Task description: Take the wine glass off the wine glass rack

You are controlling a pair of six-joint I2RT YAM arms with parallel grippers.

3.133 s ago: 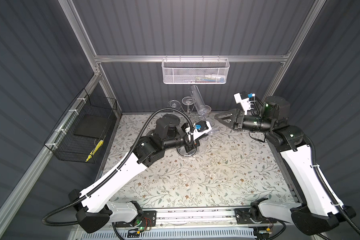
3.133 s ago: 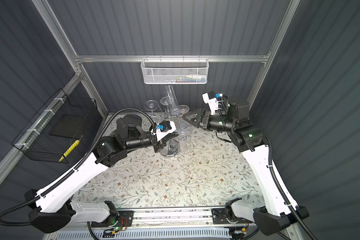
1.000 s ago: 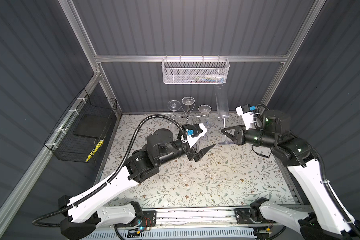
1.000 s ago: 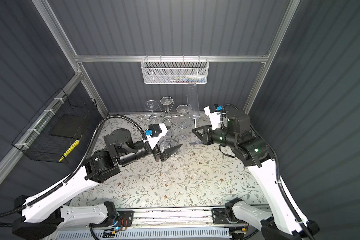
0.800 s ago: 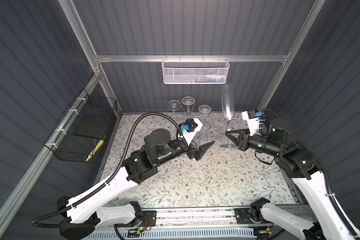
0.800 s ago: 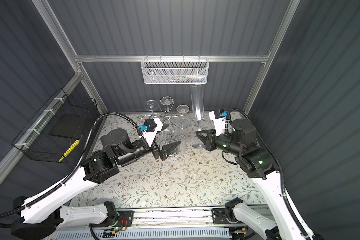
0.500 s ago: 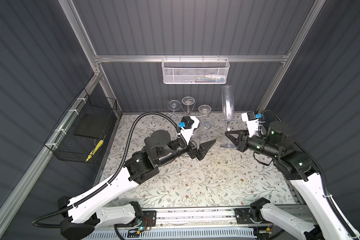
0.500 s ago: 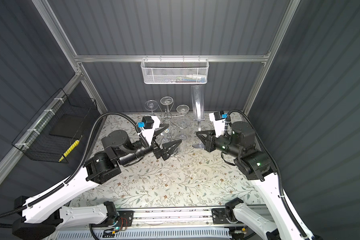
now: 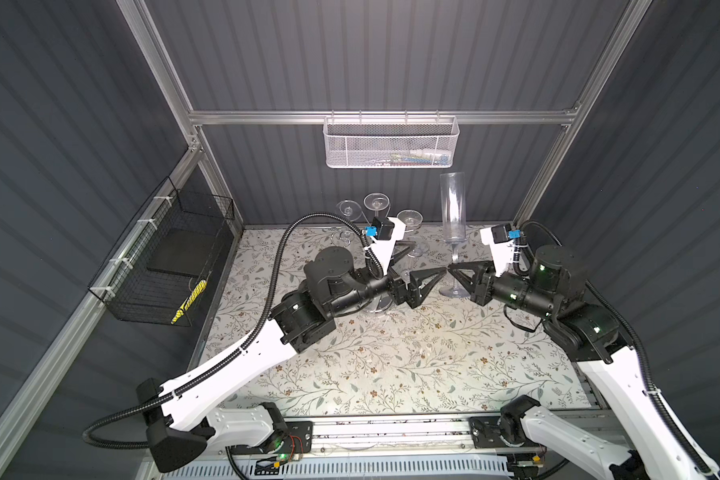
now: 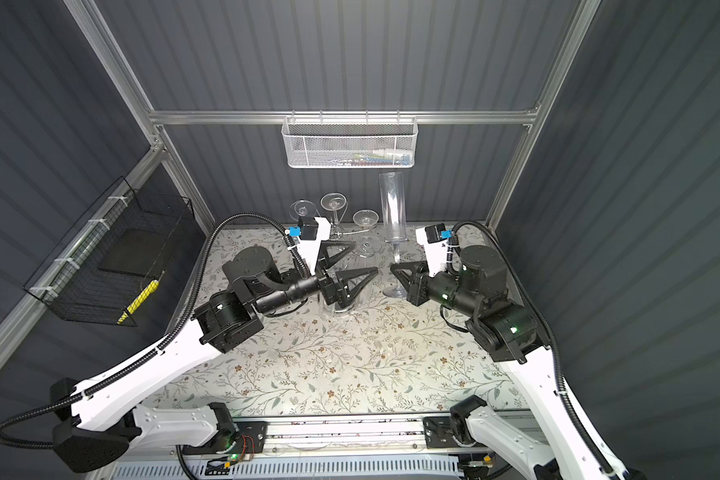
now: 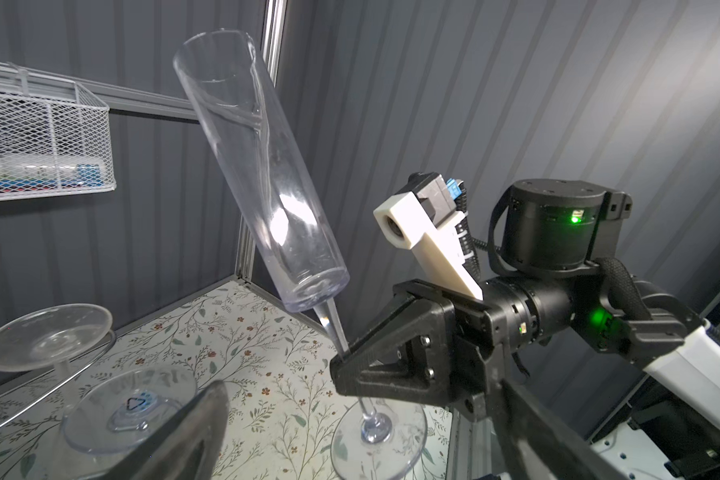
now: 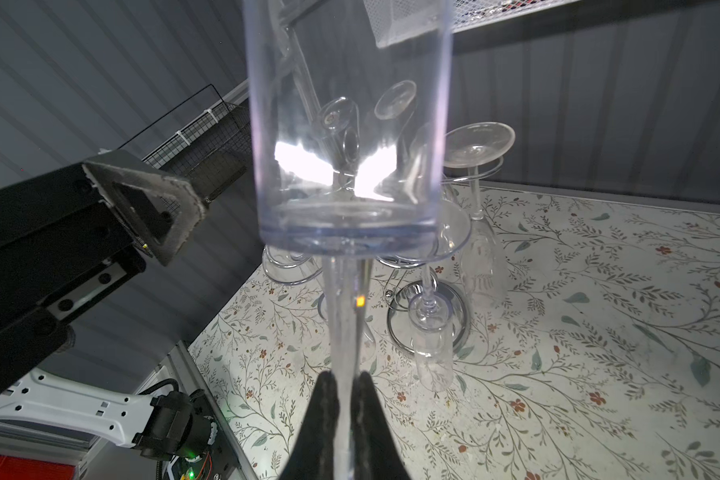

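The wine glass (image 9: 453,208) (image 10: 393,208) is a tall clear flute, standing upright to the right of the wine glass rack (image 9: 376,311) (image 10: 336,311). My right gripper (image 9: 452,270) (image 10: 393,268) (image 12: 344,379) is shut on its thin stem, just above the round foot (image 11: 379,436). I cannot tell whether the foot touches the cloth. My left gripper (image 9: 427,259) (image 10: 363,257) (image 11: 360,386) is open wide and empty. It points at the flute (image 11: 262,178) (image 12: 346,124), and one fingertip nearly meets the right gripper's tips.
Several other clear glasses (image 9: 377,202) (image 12: 476,143) hang upside down on the rack's chrome arms. A white mesh basket (image 9: 391,141) hangs on the back wall above. A black wire basket (image 9: 171,257) is on the left wall. A floral cloth (image 9: 391,361) covers the table.
The right gripper carried the flute a little to the right and nearer, still upright. The left gripper opened wider and turned toward the flute's stem.
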